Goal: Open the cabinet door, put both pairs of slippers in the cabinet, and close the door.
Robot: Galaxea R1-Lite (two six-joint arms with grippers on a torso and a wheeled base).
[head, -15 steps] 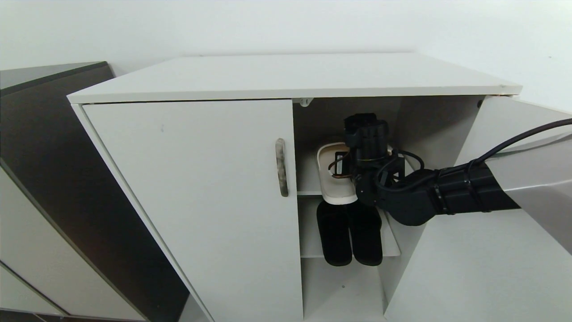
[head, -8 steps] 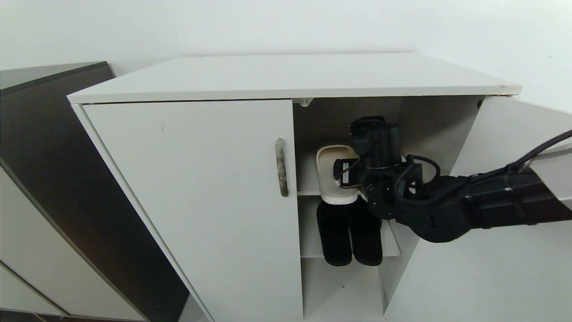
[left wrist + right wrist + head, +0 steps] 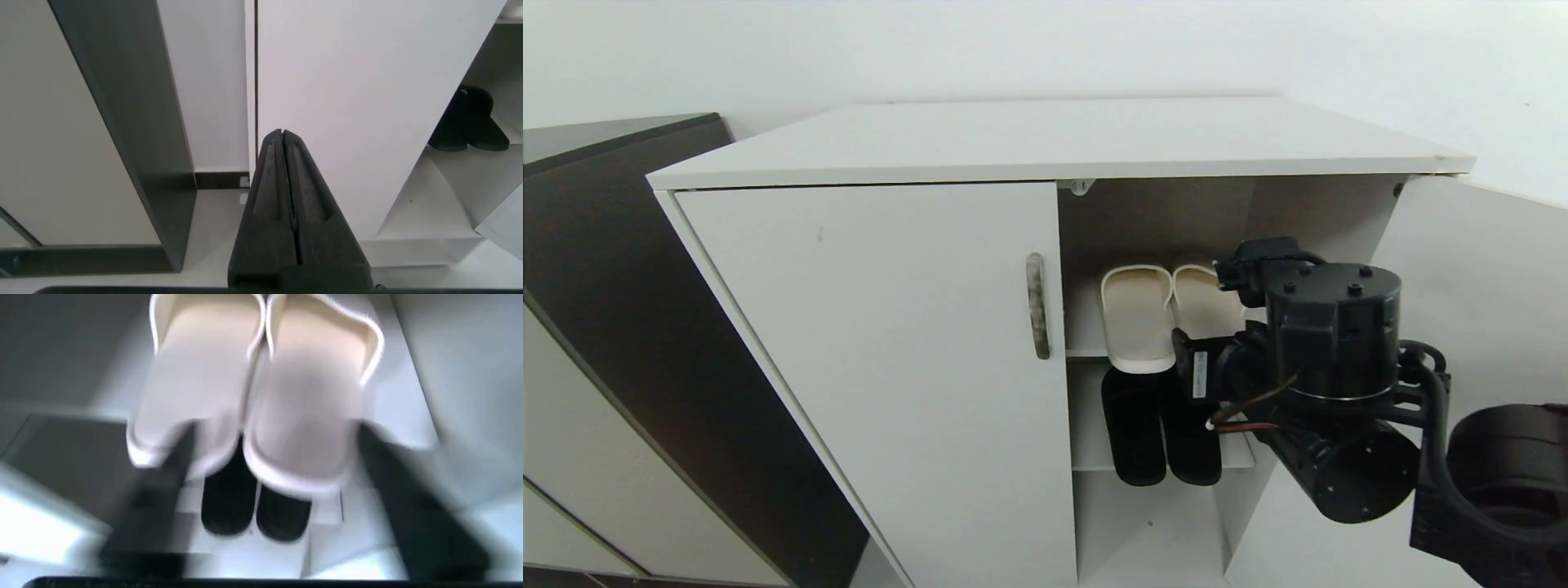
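Withdrawn from the cabinet [image 3: 1054, 139], the right arm [image 3: 1331, 359] has left the white slippers [image 3: 1139, 314] on the upper shelf [image 3: 1082, 331]. Left gripper [image 3: 283, 204] is pressed together; black slippers [image 3: 1160, 425] lie below; right gripper [image 3: 274, 445] is spread, empty. Overhanging heels could block the closing door [image 3: 1478, 269].

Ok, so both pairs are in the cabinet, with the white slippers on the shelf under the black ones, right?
Not quite. Both pairs are in the cabinet, but the white slippers sit on the shelf above the black slippers, not under them. The head view shows this.
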